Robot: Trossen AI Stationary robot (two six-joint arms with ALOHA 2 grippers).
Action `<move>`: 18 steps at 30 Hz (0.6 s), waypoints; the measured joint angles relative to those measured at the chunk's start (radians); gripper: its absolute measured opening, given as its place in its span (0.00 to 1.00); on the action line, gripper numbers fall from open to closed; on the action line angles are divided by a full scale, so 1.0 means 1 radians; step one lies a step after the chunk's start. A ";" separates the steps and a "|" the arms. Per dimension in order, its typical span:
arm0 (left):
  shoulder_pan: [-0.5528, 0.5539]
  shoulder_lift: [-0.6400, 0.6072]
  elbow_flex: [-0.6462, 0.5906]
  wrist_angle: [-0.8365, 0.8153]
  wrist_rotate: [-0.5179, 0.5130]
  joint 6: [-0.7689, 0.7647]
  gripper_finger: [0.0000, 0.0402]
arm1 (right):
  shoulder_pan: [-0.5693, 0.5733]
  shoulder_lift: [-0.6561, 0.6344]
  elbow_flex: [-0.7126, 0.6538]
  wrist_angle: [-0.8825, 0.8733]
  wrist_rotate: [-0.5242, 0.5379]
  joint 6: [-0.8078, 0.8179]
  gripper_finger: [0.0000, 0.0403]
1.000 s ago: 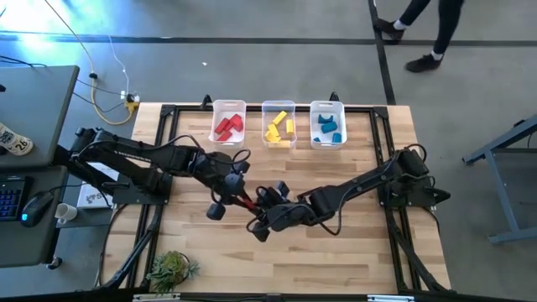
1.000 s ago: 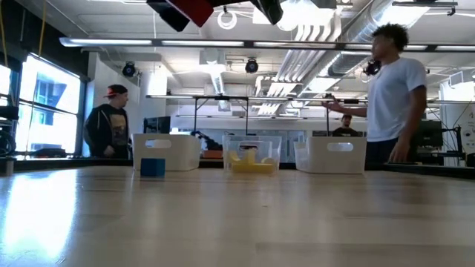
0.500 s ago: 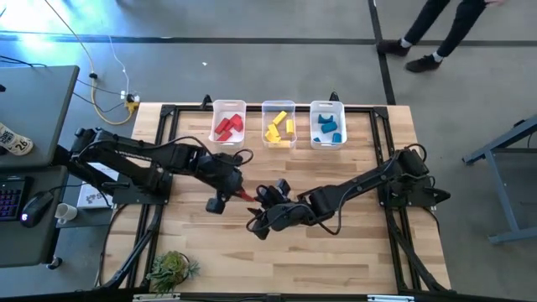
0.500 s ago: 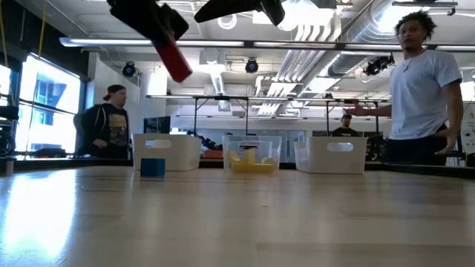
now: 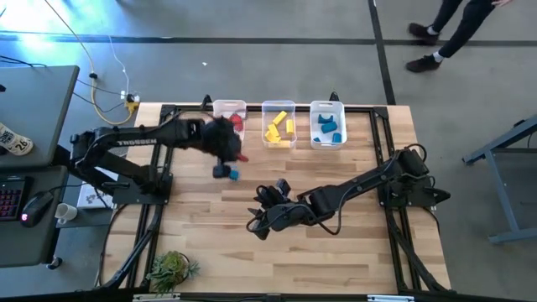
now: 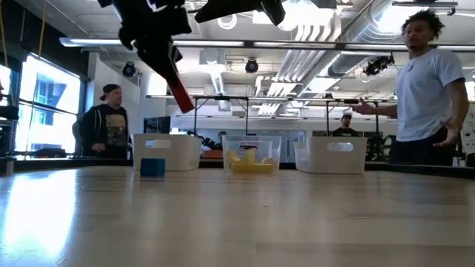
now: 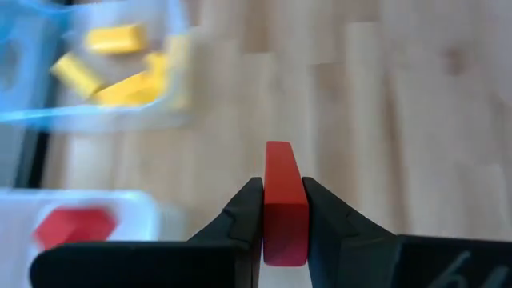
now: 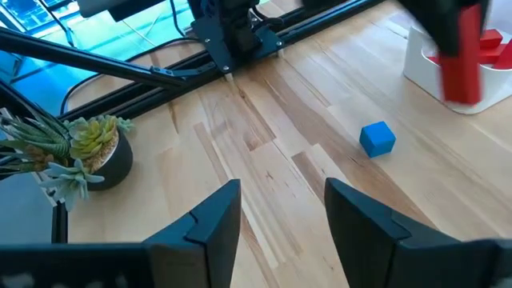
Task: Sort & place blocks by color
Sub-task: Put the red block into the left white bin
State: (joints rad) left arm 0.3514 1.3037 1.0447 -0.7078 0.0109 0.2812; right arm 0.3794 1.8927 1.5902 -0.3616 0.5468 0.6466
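Note:
My left gripper [image 5: 228, 153] is shut on a red bar block [image 7: 284, 200], high above the table just in front of the red bin [image 5: 227, 120]. The block shows slanting in the low view [image 6: 180, 92]. A blue block [image 5: 233, 174] lies flat on the table below it and also shows in the right wrist view [image 8: 377, 138]. The yellow bin [image 5: 278, 122] and the blue bin [image 5: 327, 123] hold blocks of their own colours. My right gripper [image 5: 260, 221] is open and empty over the table's middle. My left gripper pinches the red bar's two long sides [image 7: 282, 228] between its two fingers [image 7: 245, 214]. The bar's free end [image 7: 278, 152] sticks out past the fingertips. The fingers slant down from above, along the bar. The bar hangs tilted, lifted clear of the table.
The three bins stand in a row at the table's far edge. A small potted plant [image 5: 172, 270] stands at the near left corner. People [image 6: 427, 89] stand in the room beyond the table. Bare wood lies between the two arms and the bins.
My left gripper has carried the red bar from the table's middle toward the far edge, up to the red bin, still shut on it. The bar has stayed clear of the table. The blue block, before hidden under the arm, now shows from above.

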 joint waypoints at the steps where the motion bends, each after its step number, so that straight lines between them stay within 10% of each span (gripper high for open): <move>1: 0.032 0.000 0.000 0.000 -0.001 0.006 0.10 | 0.000 0.000 0.000 0.000 0.000 0.000 0.42; 18: 0.407 0.031 0.000 0.008 -0.127 -0.006 0.11 | -0.015 0.000 0.000 0.000 0.003 0.000 0.42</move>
State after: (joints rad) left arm 0.7584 1.3351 1.0447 -0.6994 -0.1164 0.2750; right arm 0.3646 1.8927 1.5902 -0.3615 0.5495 0.6464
